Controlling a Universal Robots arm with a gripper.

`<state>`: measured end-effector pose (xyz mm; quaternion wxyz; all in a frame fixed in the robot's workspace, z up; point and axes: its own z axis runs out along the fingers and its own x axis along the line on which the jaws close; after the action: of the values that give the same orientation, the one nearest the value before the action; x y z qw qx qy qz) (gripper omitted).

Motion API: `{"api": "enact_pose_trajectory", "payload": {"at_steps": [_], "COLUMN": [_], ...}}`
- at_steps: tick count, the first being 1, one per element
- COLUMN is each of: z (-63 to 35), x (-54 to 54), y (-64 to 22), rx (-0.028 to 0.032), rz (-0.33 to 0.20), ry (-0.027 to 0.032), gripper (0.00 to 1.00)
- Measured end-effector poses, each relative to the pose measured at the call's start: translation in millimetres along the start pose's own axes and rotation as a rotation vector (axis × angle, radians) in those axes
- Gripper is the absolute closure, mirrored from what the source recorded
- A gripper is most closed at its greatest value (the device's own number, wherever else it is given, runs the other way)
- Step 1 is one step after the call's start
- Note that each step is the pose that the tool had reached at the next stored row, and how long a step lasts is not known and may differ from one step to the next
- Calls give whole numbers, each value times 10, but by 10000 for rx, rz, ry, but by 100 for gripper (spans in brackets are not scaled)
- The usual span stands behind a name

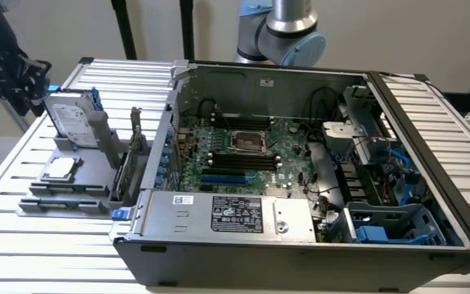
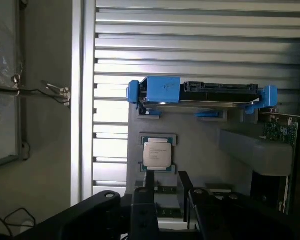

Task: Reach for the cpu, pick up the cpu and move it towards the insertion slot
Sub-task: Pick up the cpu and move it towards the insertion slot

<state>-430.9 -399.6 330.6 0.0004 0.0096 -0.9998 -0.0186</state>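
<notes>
hand (image 2: 165, 202): dark fingers (image 2: 142, 210) spread, holding nothing | small flat square silvery cpu (image 2: 157, 154): seated in grey plastic holder (image 2: 205, 155) near slatted metal tabletop (image 1: 7, 245) edge, exterior view's left | cpu straight ahead of fingertips, centred on their gap, apart | square silver-framed insertion slot (image 1: 249, 142): appears vacant

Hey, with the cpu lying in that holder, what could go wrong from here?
The cpu lies flat in its grey holder, so the open tool could slip off its thin edges. The hard drive stands close by and could get bumped. The insertion slot lies beyond the case wall, which a carried cpu could clip.
</notes>
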Motion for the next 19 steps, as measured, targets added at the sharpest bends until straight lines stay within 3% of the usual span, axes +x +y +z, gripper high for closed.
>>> {"api": "enact_pose_trajectory", "payload": {"at_steps": [2,5,6,9,10,19], "z": [0,0,0,0,3,164], "x": [0,0,0,0,0,0], "y": [0,0,0,0,0,-12], "rx": [0,0,0,1,1,-1], "rz": [0,0,0,0,0,2], "ry": [0,0,0,2,1,-1], "gripper": [58,53,41,35,29,29]}}
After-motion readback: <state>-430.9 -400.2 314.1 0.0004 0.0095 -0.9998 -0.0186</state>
